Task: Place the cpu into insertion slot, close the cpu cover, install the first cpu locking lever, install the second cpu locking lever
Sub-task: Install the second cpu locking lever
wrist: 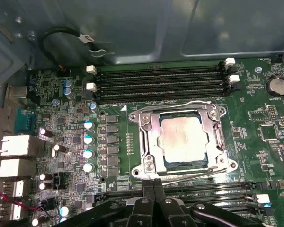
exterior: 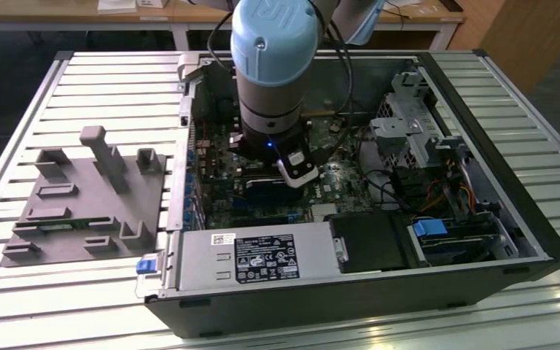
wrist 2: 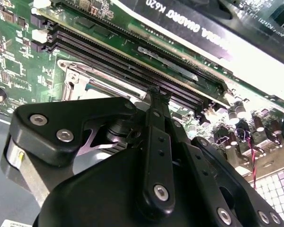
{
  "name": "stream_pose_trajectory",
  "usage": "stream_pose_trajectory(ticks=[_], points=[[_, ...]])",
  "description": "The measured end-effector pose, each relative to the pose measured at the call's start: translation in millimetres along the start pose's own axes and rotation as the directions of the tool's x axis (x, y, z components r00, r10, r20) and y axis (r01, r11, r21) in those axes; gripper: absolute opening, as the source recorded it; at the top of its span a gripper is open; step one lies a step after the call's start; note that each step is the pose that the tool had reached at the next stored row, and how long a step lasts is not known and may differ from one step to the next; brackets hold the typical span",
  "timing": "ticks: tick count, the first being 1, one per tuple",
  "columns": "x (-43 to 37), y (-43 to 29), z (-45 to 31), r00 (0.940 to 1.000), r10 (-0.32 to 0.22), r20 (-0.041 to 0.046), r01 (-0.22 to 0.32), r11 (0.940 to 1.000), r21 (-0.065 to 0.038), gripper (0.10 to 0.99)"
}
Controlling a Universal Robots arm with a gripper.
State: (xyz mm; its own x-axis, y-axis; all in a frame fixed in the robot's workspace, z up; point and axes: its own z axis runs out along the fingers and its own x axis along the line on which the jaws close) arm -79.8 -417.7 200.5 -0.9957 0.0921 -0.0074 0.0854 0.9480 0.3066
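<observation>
**Chip seated and cover down as robot arm works at the socket edge**

The cpu (wrist: 181, 141) lies flat in the insertion slot (wrist: 213, 166), its silvery face showing through the window of the cpu cover (wrist: 151, 142), which rests closed over it in the first wrist view. Thin wire levers (wrist: 180, 105) trace the frame's edges; whether each is fully latched cannot be told, so the locking steps look to be what is left. The gripper (wrist: 154, 185) hovers at the socket's near edge beside the memory slots (wrist: 161, 78), fingers pressed together and holding nothing. In the exterior view the arm (exterior: 272, 65) reaches down into the open computer case (exterior: 494, 153).
</observation>
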Motion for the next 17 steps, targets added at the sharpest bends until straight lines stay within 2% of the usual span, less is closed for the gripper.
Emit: stream_pose_trajectory(ticks=[9,17], points=[[5.6,0.0,0.7,1.0000,0.000,-0.0001,0.000,1.0000,-0.001,0.106],[8.0,5.2,2.6,1.0000,0.000,-0.0001,0.000,1.0000,0.000,0.106]])
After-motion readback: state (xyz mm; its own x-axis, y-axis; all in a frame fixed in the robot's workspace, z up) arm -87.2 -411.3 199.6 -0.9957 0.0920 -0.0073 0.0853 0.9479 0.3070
